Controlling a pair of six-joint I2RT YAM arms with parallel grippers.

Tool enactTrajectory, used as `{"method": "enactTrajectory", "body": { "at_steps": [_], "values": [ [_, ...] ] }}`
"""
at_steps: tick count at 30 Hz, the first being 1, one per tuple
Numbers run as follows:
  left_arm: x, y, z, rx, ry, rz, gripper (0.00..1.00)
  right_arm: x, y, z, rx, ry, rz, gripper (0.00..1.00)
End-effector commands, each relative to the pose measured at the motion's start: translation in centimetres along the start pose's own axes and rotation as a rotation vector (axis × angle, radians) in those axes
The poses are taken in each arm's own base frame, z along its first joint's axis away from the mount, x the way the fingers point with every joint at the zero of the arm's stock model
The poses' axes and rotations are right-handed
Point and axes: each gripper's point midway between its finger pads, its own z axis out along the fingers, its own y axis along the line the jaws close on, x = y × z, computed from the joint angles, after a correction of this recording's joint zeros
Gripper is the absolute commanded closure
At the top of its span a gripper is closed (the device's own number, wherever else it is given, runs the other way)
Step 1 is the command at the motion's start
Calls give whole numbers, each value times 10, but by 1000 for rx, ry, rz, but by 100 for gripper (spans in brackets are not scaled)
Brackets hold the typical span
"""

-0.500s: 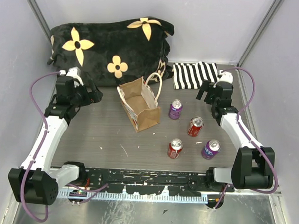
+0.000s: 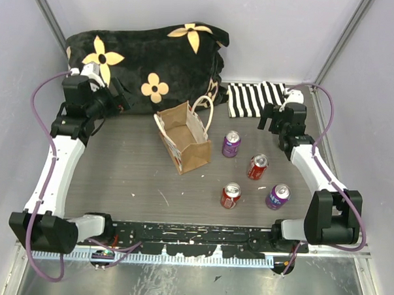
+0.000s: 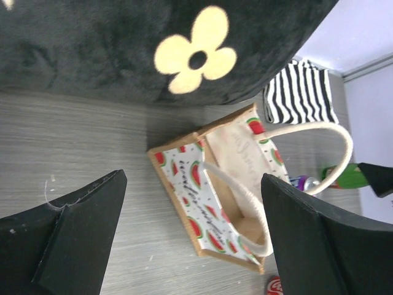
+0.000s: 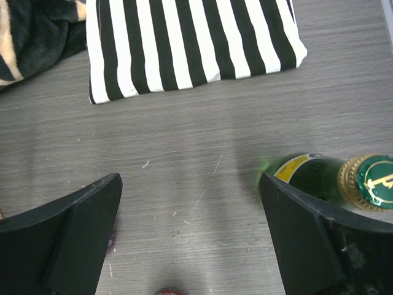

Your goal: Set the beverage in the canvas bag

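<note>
The tan-brown canvas bag (image 2: 184, 139) with cream loop handles stands open at mid-table; the left wrist view shows its watermelon-print inside (image 3: 184, 184). Several cans stand to its right: a purple one (image 2: 231, 144), a red one (image 2: 257, 166), another red one (image 2: 230, 195) and another purple one (image 2: 277, 196). A green glass bottle (image 4: 319, 175) lies beside my right gripper's fingers. My left gripper (image 2: 120, 103) (image 3: 193, 184) is open and empty, held left of the bag near the cushion. My right gripper (image 2: 267, 122) (image 4: 190, 184) is open and empty over bare table, in front of the striped cloth.
A black flowered cushion (image 2: 148, 60) fills the back left. A black-and-white striped cloth (image 2: 257, 98) (image 4: 190, 43) lies at the back right. Grey walls close in the table on three sides.
My left arm has moved up and back, closer to the cushion. My right gripper has hardly moved. The bag and the cans have not moved.
</note>
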Motion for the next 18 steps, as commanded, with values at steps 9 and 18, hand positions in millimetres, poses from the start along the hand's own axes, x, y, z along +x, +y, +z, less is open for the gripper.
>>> {"method": "enactTrajectory", "body": {
  "at_steps": [9,18],
  "values": [
    [31,-21,80,29,256,-222,8,-36,6,-17,-20,-66,-23,1],
    [78,-30,115,-1,418,-231,10,-37,1,-31,-2,-66,-44,1]
  ]
}}
